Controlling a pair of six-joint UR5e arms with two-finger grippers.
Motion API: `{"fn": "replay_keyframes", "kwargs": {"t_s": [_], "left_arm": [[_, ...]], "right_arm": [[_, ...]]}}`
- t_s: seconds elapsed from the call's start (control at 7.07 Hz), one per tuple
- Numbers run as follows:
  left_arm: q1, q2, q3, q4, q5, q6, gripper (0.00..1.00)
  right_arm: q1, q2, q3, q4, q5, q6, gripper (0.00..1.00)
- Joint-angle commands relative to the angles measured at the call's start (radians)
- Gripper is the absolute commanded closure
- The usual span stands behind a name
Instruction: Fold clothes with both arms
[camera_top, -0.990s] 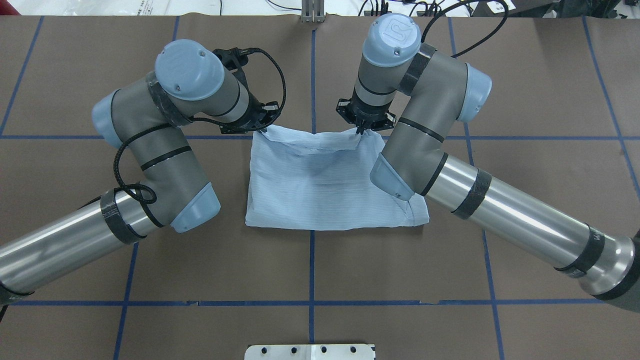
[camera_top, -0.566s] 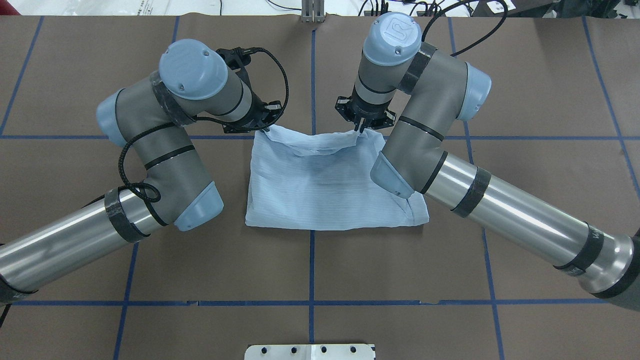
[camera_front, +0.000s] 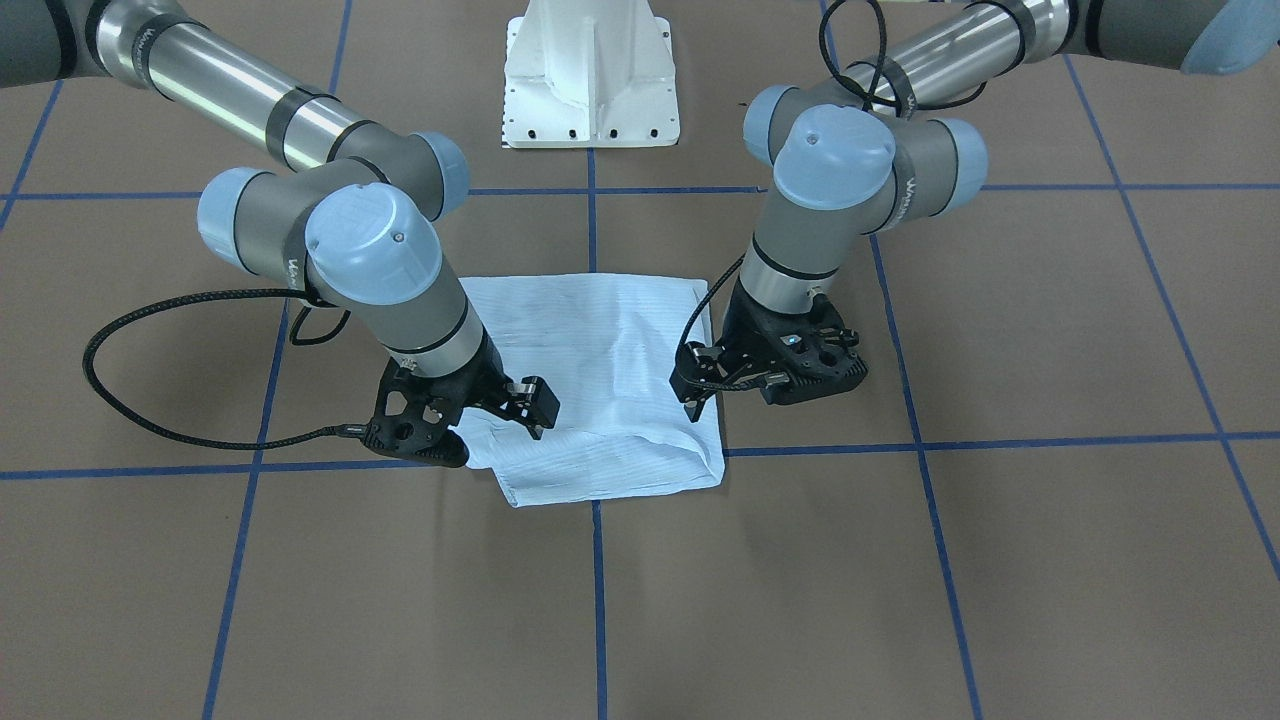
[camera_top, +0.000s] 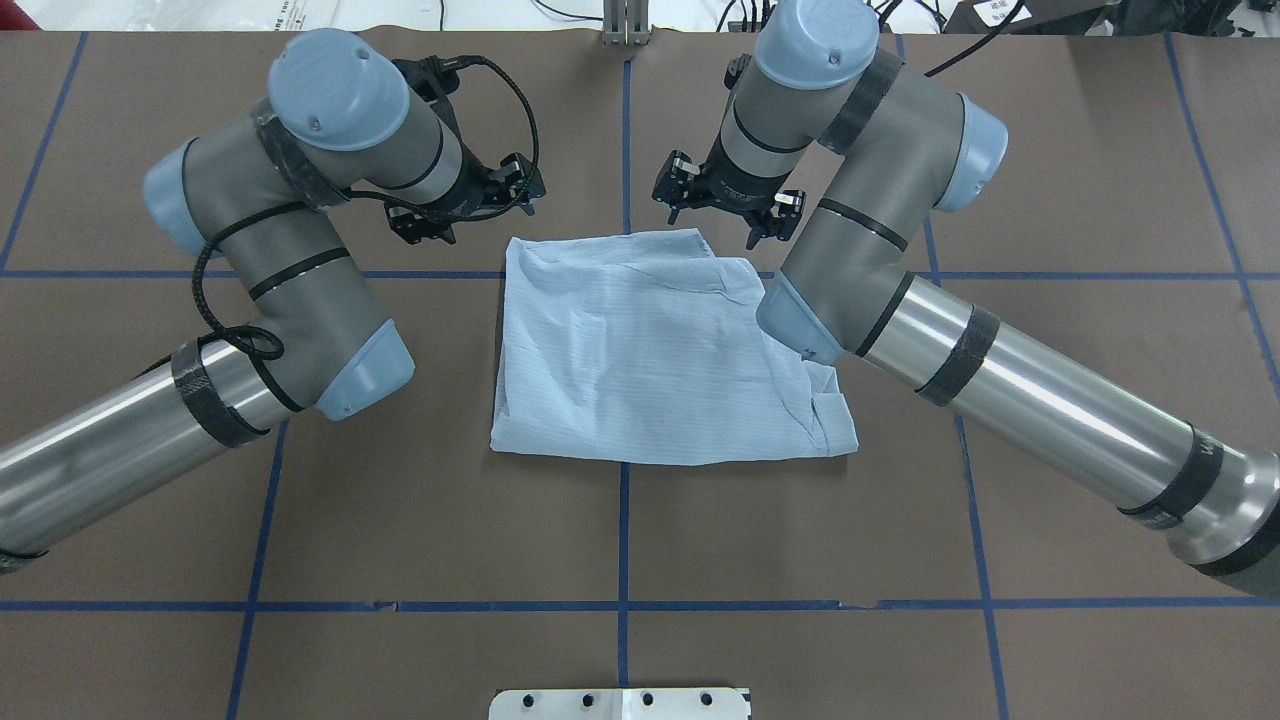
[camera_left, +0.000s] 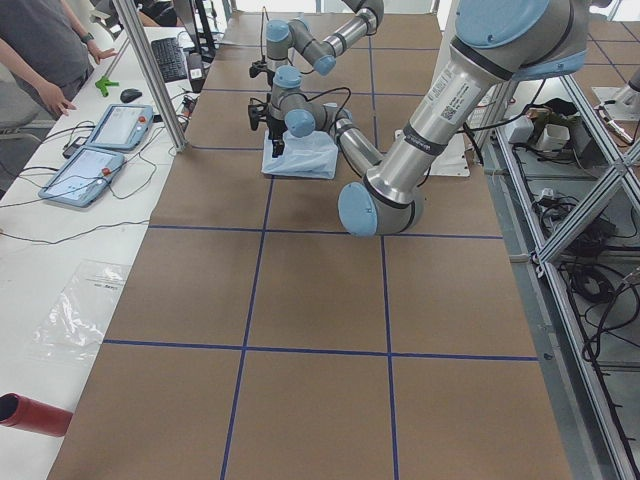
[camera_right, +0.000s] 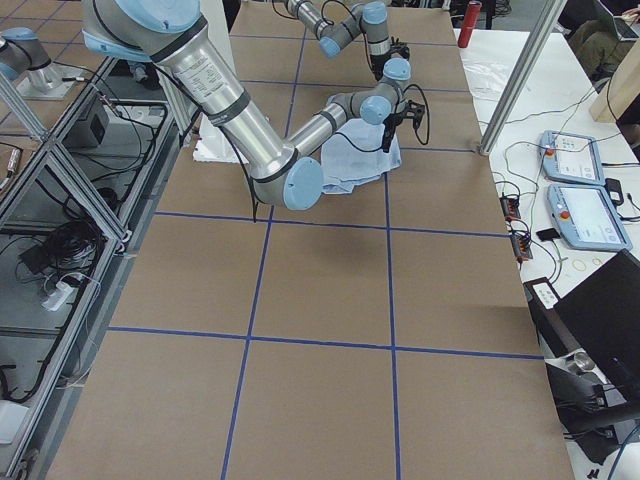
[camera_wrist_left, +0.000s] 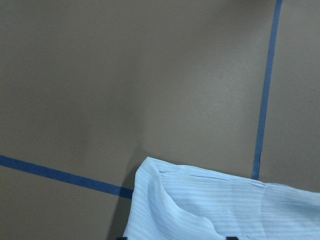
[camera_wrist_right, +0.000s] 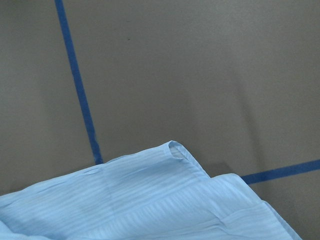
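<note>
We find the shirt (camera_top: 650, 370) folded flat at frame centre on the brown surface (camera_top: 400, 520). Beyond its far edge, upper centre, the left fingers (camera_top: 505, 190) and right fingers (camera_top: 690, 190) hover clear of the cloth. Both pairs are spread wide and hold nothing.

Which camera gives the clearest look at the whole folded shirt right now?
Overhead exterior: the shirt lies nearly whole, only one edge under the right arm. Front-facing hides corners behind the right arm and the left arm; side views show it small; wrist cameras catch only corners.
</note>
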Motion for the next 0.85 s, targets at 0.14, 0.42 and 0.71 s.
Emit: {"fn": "replay_keyframes", "kwargs": {"t_s": [0.14,0.42,0.71], "left_arm": [[-0.136,0.192,-0.169,0.019,-0.082,0.280,0.00],[-0.323,0.339,-0.212,0.019,-0.177,0.603,0.00],[-0.524,0.428,-0.211,0.099,-0.229,0.948,0.00]], "right_arm": [[0.086,-0.083,0.059,-0.021,-0.021,-0.202,0.00],[0.260,-0.191,0.070,-0.094,0.026,-0.585,0.00],[0.452,-0.324,0.073,-0.134,0.161,-0.919,0.00]]}}
